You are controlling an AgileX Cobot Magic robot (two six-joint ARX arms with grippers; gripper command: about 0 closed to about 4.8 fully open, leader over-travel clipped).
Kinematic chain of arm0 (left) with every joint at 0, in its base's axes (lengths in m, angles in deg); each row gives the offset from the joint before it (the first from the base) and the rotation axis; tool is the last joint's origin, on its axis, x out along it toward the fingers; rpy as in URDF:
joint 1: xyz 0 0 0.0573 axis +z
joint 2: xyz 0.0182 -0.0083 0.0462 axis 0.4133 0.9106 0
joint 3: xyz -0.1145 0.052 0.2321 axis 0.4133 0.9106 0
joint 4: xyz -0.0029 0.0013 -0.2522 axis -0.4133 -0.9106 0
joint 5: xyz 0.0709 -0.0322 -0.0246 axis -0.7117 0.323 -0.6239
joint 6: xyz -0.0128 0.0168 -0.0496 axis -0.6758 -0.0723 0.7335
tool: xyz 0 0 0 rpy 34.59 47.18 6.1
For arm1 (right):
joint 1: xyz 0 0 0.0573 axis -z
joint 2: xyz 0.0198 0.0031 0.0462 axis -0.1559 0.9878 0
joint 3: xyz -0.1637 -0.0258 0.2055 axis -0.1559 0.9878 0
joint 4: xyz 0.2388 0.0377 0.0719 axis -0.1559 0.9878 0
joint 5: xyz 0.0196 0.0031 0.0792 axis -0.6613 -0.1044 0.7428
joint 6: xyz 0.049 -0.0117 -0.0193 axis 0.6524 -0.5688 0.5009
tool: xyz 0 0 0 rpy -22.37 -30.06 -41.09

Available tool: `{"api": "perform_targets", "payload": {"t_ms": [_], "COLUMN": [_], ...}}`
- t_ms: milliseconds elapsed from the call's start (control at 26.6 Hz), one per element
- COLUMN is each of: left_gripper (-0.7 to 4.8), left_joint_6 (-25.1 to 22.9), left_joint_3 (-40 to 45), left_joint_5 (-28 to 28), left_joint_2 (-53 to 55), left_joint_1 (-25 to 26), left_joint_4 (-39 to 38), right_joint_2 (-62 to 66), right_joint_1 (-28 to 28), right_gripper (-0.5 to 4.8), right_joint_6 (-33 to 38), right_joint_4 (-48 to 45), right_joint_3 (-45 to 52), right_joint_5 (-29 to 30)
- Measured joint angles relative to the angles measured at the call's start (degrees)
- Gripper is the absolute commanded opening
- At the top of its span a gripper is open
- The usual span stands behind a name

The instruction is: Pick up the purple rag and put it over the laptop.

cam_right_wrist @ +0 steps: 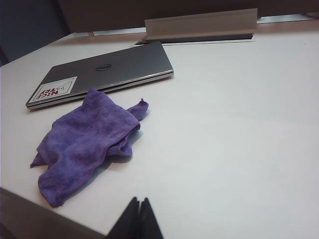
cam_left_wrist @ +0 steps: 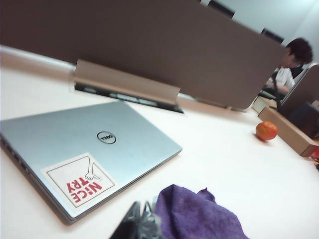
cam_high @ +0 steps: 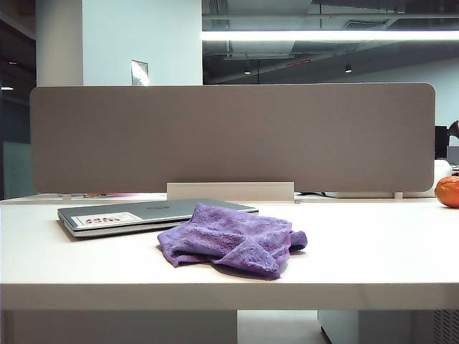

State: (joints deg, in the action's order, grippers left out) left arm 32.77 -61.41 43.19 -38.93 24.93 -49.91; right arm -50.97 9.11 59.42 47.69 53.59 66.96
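Meanwhile, both grippers are empty, and the crumpled lavender-purple terry rag (cam_high: pixel 233 238) lies on the white tabletop (cam_high: pixel 373 251), not on the laptop.

Seen from its wrist camera, the left gripper (cam_left_wrist: pixel 141 221) shows only its dark fingertips pressed together, holding nothing, poised above the table just beside the rag (cam_left_wrist: pixel 197 214) and near the stickered corner of the closed, thin silver-grey laptop (cam_left_wrist: pixel 89 149). The right gripper (cam_right_wrist: pixel 138 219) has its dark tips together as well, empty, hovering over bare table with the rag (cam_right_wrist: pixel 84 144) off to one side and apart from it. In the exterior view the rag sits in front of the laptop (cam_high: pixel 143 213), its rear edge overlapping the laptop's near corner; neither gripper appears there. A round orange fruit (cam_high: pixel 448 191) rests at the table's far right edge.
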Motion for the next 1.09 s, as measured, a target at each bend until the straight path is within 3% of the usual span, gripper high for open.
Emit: {"api": "perform_targets", "payload": {"t_ms": [301,751,1089], "left_gripper": [-0.06,-0.06,-0.06], "left_joint_6": [0.15,0.11,0.11], "left_joint_3": [-1.27,-8.04,-14.80], "left_joint_5": [3.37,-7.58,-8.72], "left_joint_2": [12.09,31.23,44.92], "left_joint_1": [-1.27,-17.55,-19.61], "left_joint_4": [5.75,6.19,6.58], "right_joint_2": [0.00,0.00,0.00], "right_joint_1": [0.00,0.00,0.00], "right_gripper": [0.22,0.22,0.22], "right_joint_6": [0.00,0.00,0.00], "right_joint_4": [0.00,0.00,0.02], "right_joint_3": [0.00,0.00,0.00], "right_joint_5": [0.00,-0.04,-0.02]}}
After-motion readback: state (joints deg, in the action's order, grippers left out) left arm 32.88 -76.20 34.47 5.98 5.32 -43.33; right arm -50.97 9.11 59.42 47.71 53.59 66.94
